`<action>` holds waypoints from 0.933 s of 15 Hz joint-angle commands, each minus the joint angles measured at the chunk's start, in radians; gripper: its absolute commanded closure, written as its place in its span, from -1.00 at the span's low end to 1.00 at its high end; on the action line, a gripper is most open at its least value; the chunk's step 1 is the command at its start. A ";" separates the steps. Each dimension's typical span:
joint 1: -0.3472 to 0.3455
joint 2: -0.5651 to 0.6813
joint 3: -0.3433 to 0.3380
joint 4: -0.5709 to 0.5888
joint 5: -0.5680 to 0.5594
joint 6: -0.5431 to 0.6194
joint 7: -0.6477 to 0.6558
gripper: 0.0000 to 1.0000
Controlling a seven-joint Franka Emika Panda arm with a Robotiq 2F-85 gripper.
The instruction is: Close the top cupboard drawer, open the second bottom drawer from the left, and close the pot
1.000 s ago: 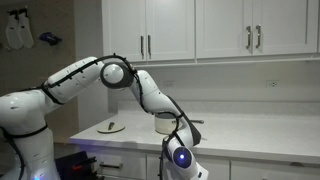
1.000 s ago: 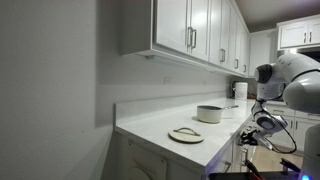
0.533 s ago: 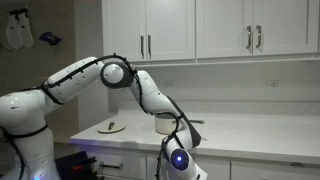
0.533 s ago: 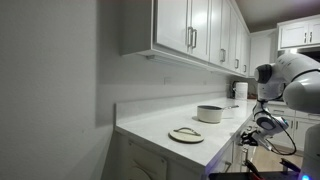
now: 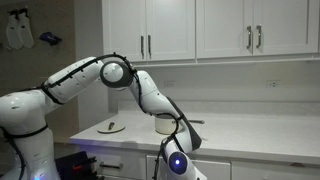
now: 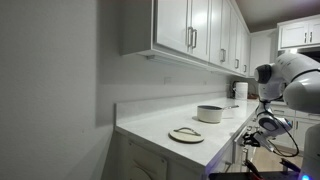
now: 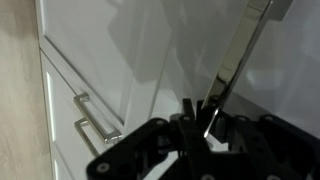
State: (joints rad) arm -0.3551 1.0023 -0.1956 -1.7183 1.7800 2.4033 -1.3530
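My gripper (image 7: 207, 122) is below the counter edge, with its fingers closed around a slim silver bar handle (image 7: 240, 50) on a white drawer front (image 7: 150, 50). It also shows in the second exterior view (image 5: 177, 161) (image 6: 262, 127). The small cream pot (image 5: 164, 123) (image 6: 210, 113) stands uncovered on the white counter. Its round lid with an arched handle (image 5: 111, 127) (image 6: 186, 134) lies flat on the counter beside it. The tall white upper cupboard doors (image 5: 125, 30) (image 6: 172, 28) look shut.
White countertop (image 5: 250, 135) runs along the wall, with more white fronts below it (image 5: 112, 165). Two further bar handles (image 7: 92, 125) show on neighbouring fronts. Wood-look floor (image 7: 15, 90) is at the left of the wrist view. A white object (image 6: 240, 90) stands at the far counter end.
The end of the arm has shifted very slightly at the drawer front. The pot, lid and upper doors have not moved.
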 commanded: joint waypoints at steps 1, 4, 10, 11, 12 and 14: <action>-0.022 0.000 -0.092 -0.018 0.029 0.028 -0.052 0.94; -0.031 -0.002 -0.127 -0.037 0.023 -0.001 -0.053 0.94; -0.090 -0.012 -0.235 -0.109 0.008 -0.101 -0.116 0.94; -0.104 -0.011 -0.249 -0.112 0.002 -0.116 -0.127 0.94; -0.116 -0.009 -0.258 -0.116 0.003 -0.125 -0.139 0.94; -0.138 -0.009 -0.271 -0.123 0.002 -0.137 -0.156 0.94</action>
State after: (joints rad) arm -0.4892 0.9663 -0.4454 -1.8856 1.7455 2.1710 -1.4720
